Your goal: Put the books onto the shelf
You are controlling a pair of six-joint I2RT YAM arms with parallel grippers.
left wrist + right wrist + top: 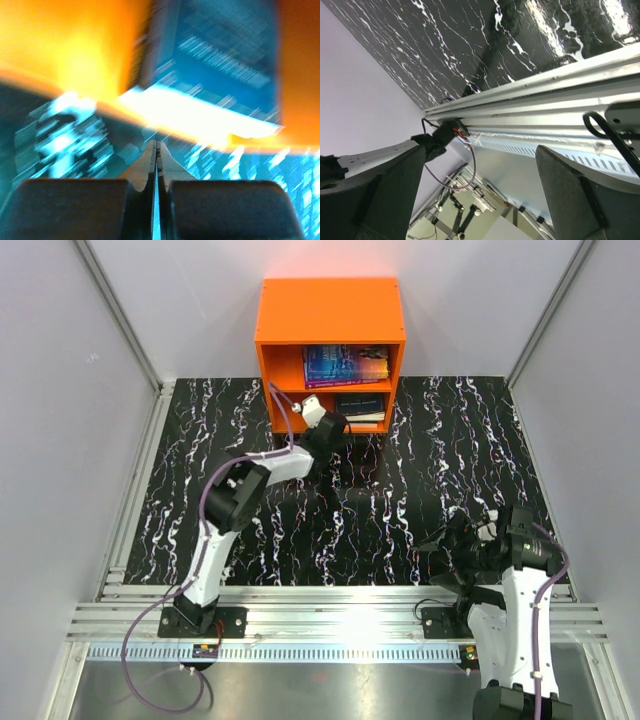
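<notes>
The orange shelf stands at the back of the table. Books with blue and purple covers lie in its upper compartment. A dark blue-grey stack of books lies in the lower one. My left gripper is shut and empty, just in front of the lower compartment's left side. The blurred left wrist view shows the shelf, a blue book inside it, and the left gripper with its fingers pressed together. My right gripper hangs open and empty at the near right, far from the shelf.
A black marbled mat covers the table between grey walls. An aluminium rail runs along the near edge. In the right wrist view, the right gripper faces that rail and the left arm's base.
</notes>
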